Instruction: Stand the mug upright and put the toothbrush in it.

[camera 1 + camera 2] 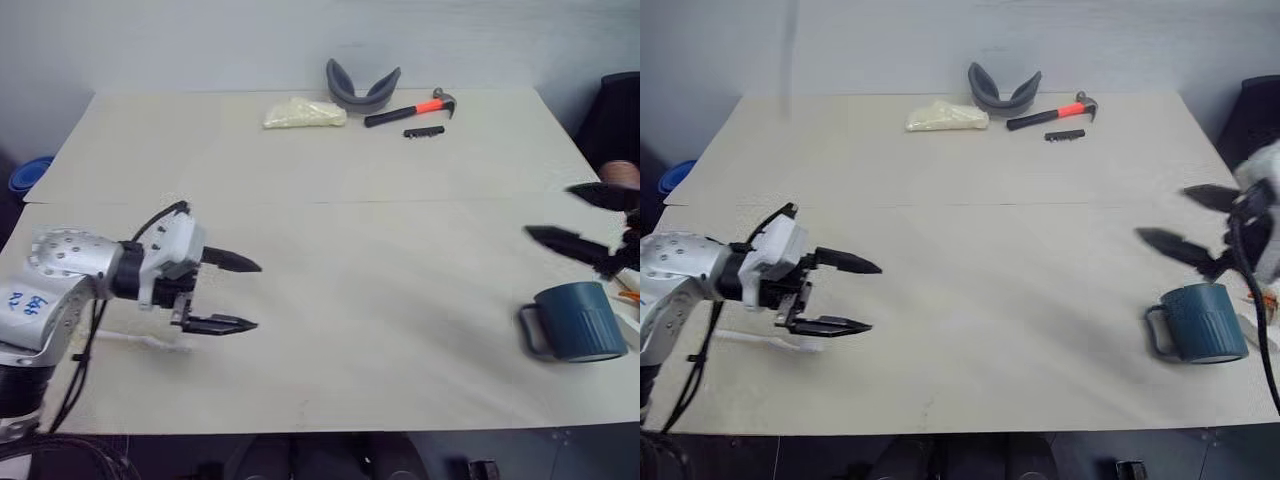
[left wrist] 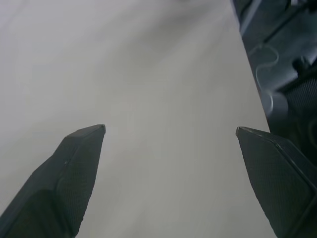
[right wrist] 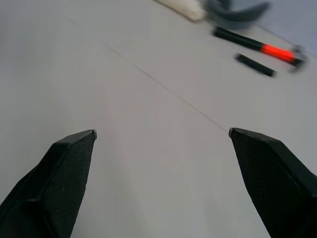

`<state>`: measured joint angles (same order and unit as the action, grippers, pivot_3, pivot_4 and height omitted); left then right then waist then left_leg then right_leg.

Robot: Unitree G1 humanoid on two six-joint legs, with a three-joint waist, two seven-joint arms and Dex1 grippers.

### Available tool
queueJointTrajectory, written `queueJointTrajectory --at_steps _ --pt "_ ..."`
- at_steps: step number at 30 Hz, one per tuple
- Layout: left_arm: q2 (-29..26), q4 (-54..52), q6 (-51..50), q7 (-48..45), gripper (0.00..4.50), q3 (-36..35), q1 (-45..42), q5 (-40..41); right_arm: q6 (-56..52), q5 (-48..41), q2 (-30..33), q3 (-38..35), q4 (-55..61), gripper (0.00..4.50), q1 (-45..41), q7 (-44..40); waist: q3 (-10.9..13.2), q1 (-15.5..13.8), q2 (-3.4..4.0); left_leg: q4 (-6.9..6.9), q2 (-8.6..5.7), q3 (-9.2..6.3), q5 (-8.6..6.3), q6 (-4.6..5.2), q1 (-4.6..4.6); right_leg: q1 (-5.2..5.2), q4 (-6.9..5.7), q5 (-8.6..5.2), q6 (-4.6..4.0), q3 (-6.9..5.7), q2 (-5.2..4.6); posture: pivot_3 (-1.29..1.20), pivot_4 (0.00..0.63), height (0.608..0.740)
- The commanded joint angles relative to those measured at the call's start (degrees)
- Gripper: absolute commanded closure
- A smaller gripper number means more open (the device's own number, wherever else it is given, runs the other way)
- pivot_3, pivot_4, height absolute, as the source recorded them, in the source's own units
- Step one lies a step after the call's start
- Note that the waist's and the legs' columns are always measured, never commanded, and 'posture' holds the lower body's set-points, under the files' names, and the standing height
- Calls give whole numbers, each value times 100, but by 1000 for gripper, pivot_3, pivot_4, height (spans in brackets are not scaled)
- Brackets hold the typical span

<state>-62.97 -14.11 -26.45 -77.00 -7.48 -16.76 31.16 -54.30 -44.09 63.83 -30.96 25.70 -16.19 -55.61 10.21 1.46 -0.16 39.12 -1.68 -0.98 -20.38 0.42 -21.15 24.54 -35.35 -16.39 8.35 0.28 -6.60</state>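
One dark teal-blue cylindrical mug (image 1: 580, 320) with a loop handle lies on its side near the right edge of the pale wooden worktop (image 1: 350, 200), its handle turned toward the middle. One slim white plastic toothbrush (image 1: 140, 341) lies flat near the left front edge, partly under the left claw (image 1: 243, 295).

At the far edge sit one curved grey band (image 1: 361, 88), one yellowish lump (image 1: 303, 113), one hammer with an orange neck (image 1: 408, 109) and one small black bar (image 1: 424, 131). The right wrist view catches these far items; the left wrist view shows bare worktop and its edge.

The left claw reaches level toward the middle, jaws wide and empty. The right claw (image 1: 1173, 220) hovers just above the mug, jaws wide, holding nothing.
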Motion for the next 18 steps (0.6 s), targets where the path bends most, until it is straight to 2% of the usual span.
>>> queueJointTrajectory --at_steps 1,2,6,10,12,16,18 --pt "-535 292 769 -552 0 -725 546 -408 150 -365 134 534 220 22 -328 -403 1 -1 -2 0 1 -1 -1 0 -2 0 2 0 0 -2 0 0 150 740" --pt "-618 331 938 -644 0 -820 703 -476 228 -350 129 644 219 22 -339 -473 1 -10 -2 0 4 -2 -3 -2 -3 1 8 0 0 -5 -1 0 150 740" --pt "-356 -347 86 -156 0 -915 399 378 413 -101 113 900 51 22 -199 -497 2 -188 -3 1 0 -2 -8 2 -10 0 33 1 1 -10 -9 0 150 740" --pt "-223 -924 -108 -25 0 -843 437 572 199 -210 237 738 246 22 107 -499 2 -237 -6 3 -4 -3 -12 4 -15 -1 26 7 8 -7 -11 0 150 740" --pt "-33 -1058 -336 204 0 -644 154 802 5 73 358 738 217 22 229 -99 2 -235 -4 1 -1 0 -14 0 -14 2 27 6 7 -10 -7 0 150 740" --pt "603 -937 -624 451 0 31 -715 1000 -1361 65 327 219 510 22 367 1090 3 -265 -8 13 -3 2 -8 -3 -10 -2 13 9 4 -10 -5 0 150 740" --pt "947 -682 -530 413 0 432 -1001 824 -2426 -128 123 -414 980 22 480 1549 1 -290 -4 14 -4 1 -1 -6 -7 -2 0 12 1 -8 -3 0 150 740"
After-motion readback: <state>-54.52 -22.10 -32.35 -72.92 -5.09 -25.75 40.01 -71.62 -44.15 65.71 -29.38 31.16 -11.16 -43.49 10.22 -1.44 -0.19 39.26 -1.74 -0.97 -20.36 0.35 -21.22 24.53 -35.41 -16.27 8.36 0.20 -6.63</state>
